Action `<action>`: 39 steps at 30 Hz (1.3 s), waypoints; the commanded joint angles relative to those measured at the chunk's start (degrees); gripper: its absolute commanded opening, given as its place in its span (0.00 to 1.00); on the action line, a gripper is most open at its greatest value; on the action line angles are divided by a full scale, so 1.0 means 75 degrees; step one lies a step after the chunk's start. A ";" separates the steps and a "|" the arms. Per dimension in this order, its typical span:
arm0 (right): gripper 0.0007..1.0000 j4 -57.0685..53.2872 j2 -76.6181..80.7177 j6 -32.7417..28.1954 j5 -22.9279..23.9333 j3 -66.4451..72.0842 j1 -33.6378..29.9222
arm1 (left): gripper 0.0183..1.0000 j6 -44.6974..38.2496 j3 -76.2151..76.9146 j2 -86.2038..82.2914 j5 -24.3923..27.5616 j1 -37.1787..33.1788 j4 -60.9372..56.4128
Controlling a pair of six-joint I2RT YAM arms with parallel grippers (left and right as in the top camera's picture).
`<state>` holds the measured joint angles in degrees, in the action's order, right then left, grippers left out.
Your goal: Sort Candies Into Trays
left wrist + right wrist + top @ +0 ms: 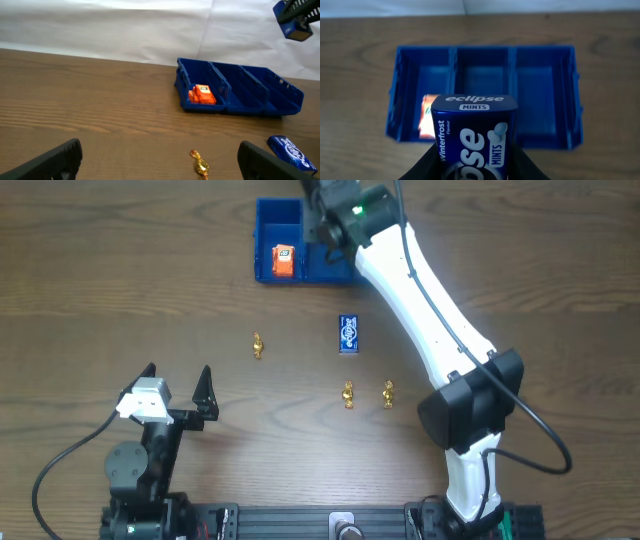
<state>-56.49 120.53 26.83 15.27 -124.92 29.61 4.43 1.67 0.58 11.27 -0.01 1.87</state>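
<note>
A mint tin [472, 135] hung in the right gripper [325, 220] above the blue tray [280, 222].
The left gripper [178, 387] hung above the table [100, 280], fingers spread and empty. A gold candy [258, 345] lay beyond it. The tray's left compartment held an orange candy [284, 262]. The right gripper's fingers clamped the tin's sides. A second mint tin [348, 334], another gold candy [348, 394] and a third gold candy [388, 393] lay loose.

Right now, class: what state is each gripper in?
Left gripper: open, holding nothing.
Right gripper: shut on the blue mint tin.
</note>
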 commanded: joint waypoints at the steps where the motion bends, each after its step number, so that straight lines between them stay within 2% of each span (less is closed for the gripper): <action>1: 0.12 0.0481 0.0953 -0.0618 0.0012 -0.0079 -0.0134 | 1.00 -0.0082 -0.0189 -0.0044 0.0082 -0.0047 0.0175; 6: 0.14 0.0898 0.1585 -0.0618 -0.0012 -0.0076 -0.0187 | 1.00 -0.0082 -0.0189 -0.0044 0.0082 -0.0047 0.0175; 14: 0.26 0.1020 0.1649 -0.0618 -0.0041 -0.0076 -0.0230 | 1.00 -0.0082 -0.0189 -0.0044 0.0082 -0.0047 0.0175; 17: 0.46 0.1017 0.1649 -0.0618 -0.0041 -0.0076 -0.0230 | 1.00 -0.0079 -0.0189 -0.0044 0.0082 -0.0047 0.0175; 18: 0.59 0.1020 0.1649 -0.0618 -0.0041 -0.0076 -0.0230 | 1.00 -0.0082 -0.0189 -0.0044 0.0082 -0.0047 0.0175; 19: 0.63 0.1020 0.1649 -0.0618 -0.0041 -0.0076 -0.0230 | 0.99 -0.0082 -0.0189 -0.0044 0.0082 -0.0047 0.0175; 29: 0.67 0.0178 0.0973 -0.0615 -0.0047 0.0114 -0.0166 | 1.00 -0.0082 -0.0189 -0.0044 0.0082 -0.0047 0.0175; 32: 0.68 0.0076 0.0085 -0.0501 -0.0079 0.1256 0.0076 | 1.00 -0.0082 -0.0189 -0.0044 0.0082 -0.0047 0.0175; 36: 0.68 0.0831 -0.1183 0.0096 -0.0737 0.3937 0.0312 | 1.00 -0.0082 -0.0189 -0.0044 0.0082 -0.0047 0.0175; 39: 0.68 0.1026 -0.1451 0.0603 -0.0796 0.5138 0.0475 | 1.00 -0.0082 -0.0189 -0.0044 0.0082 -0.0047 0.0175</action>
<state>-49.36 110.00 25.96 11.33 -95.04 32.21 4.40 1.67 0.60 11.27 -0.01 1.87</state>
